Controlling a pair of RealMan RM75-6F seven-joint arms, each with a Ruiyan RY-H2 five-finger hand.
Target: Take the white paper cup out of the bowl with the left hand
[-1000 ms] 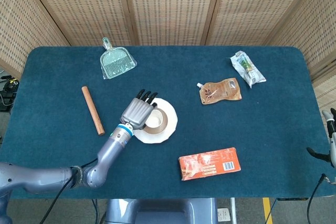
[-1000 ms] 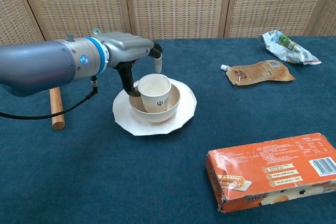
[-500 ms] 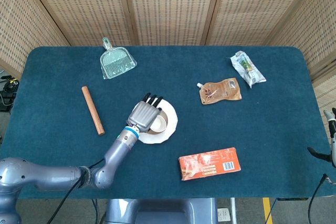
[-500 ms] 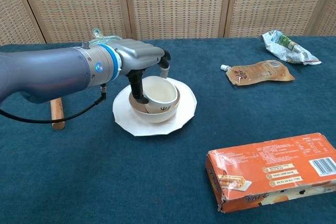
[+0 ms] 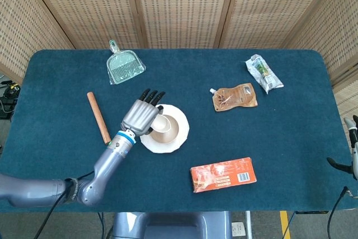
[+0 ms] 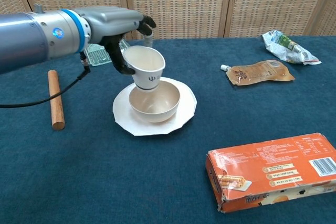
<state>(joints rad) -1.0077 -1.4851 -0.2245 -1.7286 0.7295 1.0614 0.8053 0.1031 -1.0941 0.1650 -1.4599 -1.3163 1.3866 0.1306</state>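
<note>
The left hand [image 6: 113, 27] is seen with its fingers curled around the white paper cup [image 6: 146, 67], which is gripped near its rim and held tilted, its open mouth tipped away from the hand. The cup is raised clear of the beige round bowl [image 6: 155, 102], its base hanging just above the bowl's far-left rim; in the head view the same hand [image 5: 140, 115] is laid over the cup [image 5: 159, 123] from the left. Directly below the hand's load, the bowl is seated on a white scalloped paper plate [image 6: 185, 117], which is spread on the dark blue cloth-covered table [image 6: 105, 182]. To the left of the hand, a brown wooden cylindrical rod [image 6: 54, 98] is laid flat on the cloth, well apart from the plate. Behind the hand, a clear pale-green plastic dustpan [image 5: 124, 65] is found near the far edge. Farther off to the right of the hand, a brown spouted foil pouch [image 6: 258, 72] and a crumpled white-and-green plastic packet [image 6: 287, 47] are placed side by side, and an orange rectangular cardboard box [image 6: 270, 170] is set toward the near right. The right hand [image 5: 352, 152] is glimpsed only partly at the frame's right edge, and its fingers are spread open.
</note>
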